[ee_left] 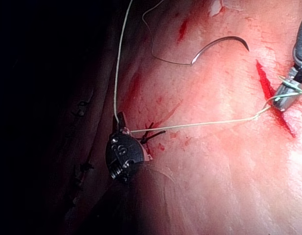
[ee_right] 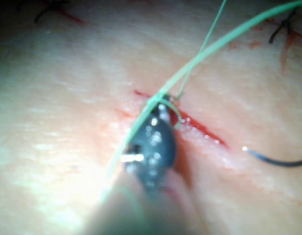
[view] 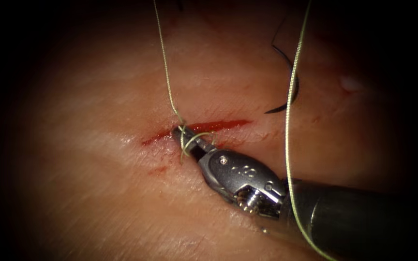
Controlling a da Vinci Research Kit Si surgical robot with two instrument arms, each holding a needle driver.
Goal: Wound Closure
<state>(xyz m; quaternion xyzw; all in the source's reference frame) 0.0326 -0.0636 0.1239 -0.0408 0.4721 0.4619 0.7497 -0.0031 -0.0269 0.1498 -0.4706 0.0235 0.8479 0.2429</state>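
The right end effector [view: 182, 137] sits at the cut [view: 218, 126] with thread [view: 166, 72] looped round its pressed-together tips, the left end effector [ee_left: 122, 122] pinches the thread, and the needle [view: 291, 84] lies free on the tissue [view: 97, 145], right of the cut.

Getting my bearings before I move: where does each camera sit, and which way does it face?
Endoscope: above and in front, facing the cut; right end effector sits at it, thread looped around it.
Left wrist: looks along its shaft; left end effector shut on thread.
Right wrist: looks along its shaft, close on the right end effector.
Shared by all: the cut, and the needle lying unheld on the tissue, right of the cut.
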